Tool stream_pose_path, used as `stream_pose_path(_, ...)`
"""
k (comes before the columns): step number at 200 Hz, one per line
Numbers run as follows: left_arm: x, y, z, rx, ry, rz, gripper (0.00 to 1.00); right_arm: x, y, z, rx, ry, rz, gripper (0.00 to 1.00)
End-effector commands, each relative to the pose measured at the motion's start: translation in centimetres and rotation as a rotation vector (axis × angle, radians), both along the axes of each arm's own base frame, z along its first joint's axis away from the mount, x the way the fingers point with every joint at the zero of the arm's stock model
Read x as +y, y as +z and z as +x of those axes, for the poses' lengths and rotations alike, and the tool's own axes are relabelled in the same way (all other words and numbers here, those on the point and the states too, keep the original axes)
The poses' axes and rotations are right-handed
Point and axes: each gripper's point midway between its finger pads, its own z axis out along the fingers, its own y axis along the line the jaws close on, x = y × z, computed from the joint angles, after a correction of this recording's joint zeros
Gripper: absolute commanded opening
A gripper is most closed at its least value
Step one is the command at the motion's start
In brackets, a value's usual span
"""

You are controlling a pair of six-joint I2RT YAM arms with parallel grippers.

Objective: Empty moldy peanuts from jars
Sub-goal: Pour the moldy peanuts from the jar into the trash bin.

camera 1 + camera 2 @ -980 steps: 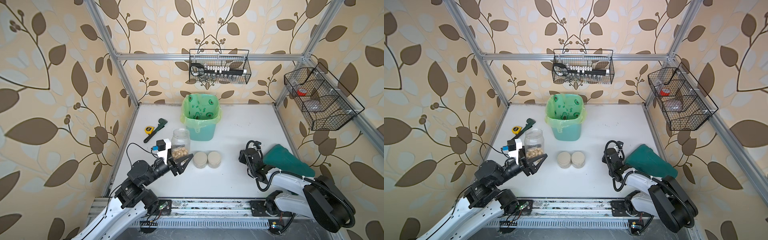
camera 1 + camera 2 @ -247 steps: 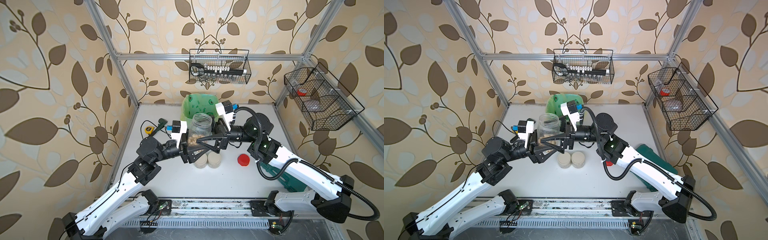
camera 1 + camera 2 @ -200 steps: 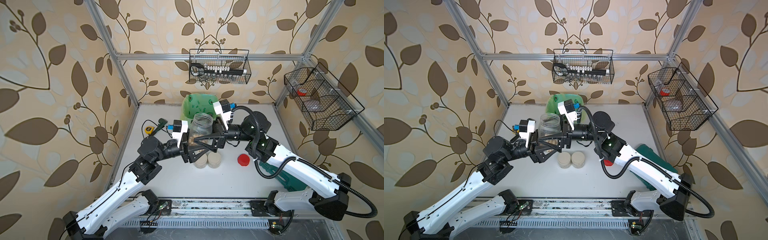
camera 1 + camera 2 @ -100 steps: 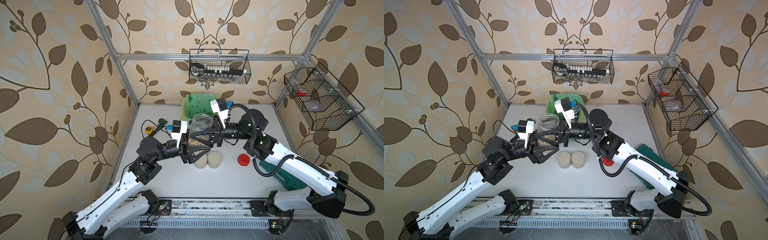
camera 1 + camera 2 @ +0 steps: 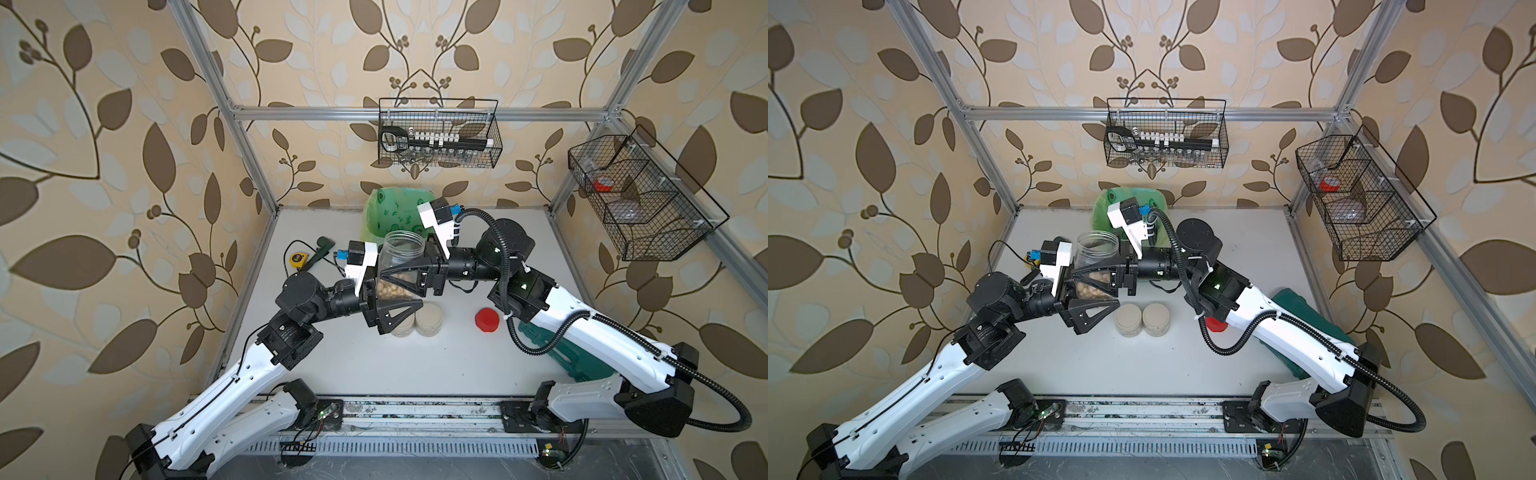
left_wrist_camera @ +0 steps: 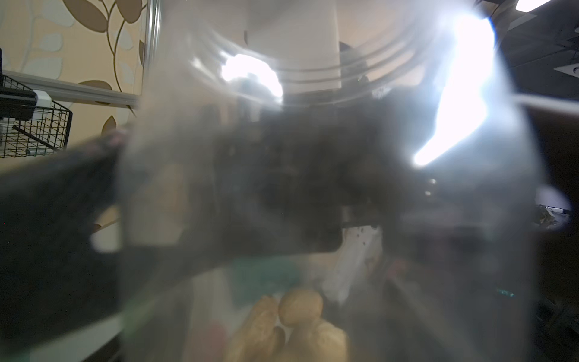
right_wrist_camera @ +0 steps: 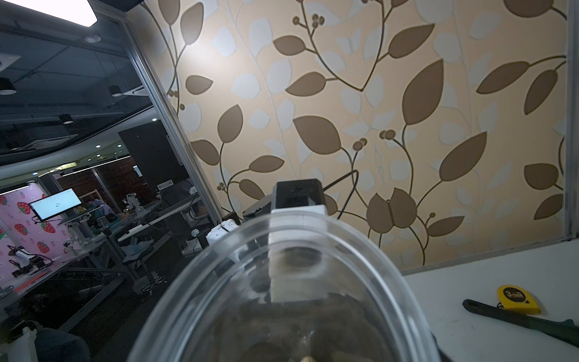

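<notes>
The tall clear jar hangs lidless and upright above the table, in front of the mint-green bin. The moldy peanuts lie in its bottom. My right gripper is shut on the jar's middle from the right. My left gripper stands open around the jar's lower part, its near finger apart from the glass. The jar's rim fills the right wrist view. Its red lid lies on the table. Two short jars with beige lids stand below.
A yellow tape measure and a dark-handled tool lie at the back left. A green case lies under my right arm. Wire baskets hang on the back wall and the right wall.
My right gripper has closed on the jar's middle. My left gripper has opened off the jar. The jar stays in the air, shifted slightly leftward.
</notes>
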Motion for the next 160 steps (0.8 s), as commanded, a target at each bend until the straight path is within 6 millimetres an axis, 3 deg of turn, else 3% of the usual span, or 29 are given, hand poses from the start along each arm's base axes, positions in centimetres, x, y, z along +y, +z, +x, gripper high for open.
stream_pose_path(1,0.4,0.7,-0.8,-0.025,-0.012,0.000,0.99,-1.3,0.5,0.4,-0.006,-0.061,0.005,0.21)
stream_pose_path(35,0.7,0.3,-1.2,-0.003,-0.014,0.005,0.99,-3.4,-0.4,3.3,0.052,-0.174,-0.018,0.00)
stream_pose_path(67,1.7,-1.3,-0.6,0.038,0.066,0.031,0.99,-6.7,-3.1,8.1,0.145,-0.379,-0.122,0.00)
stream_pose_path(100,2.3,-6.3,1.7,0.154,0.198,0.100,0.99,-9.8,-6.4,12.8,0.180,-0.578,-0.279,0.00)
stream_pose_path(122,3.4,-10.9,3.7,0.263,0.333,0.160,0.99,-11.8,-7.9,15.6,0.158,-0.761,-0.405,0.00)
stream_pose_path(160,5.6,-17.4,5.7,0.394,0.515,0.263,0.99,-13.4,-9.6,19.2,0.016,-0.920,-0.613,0.00)
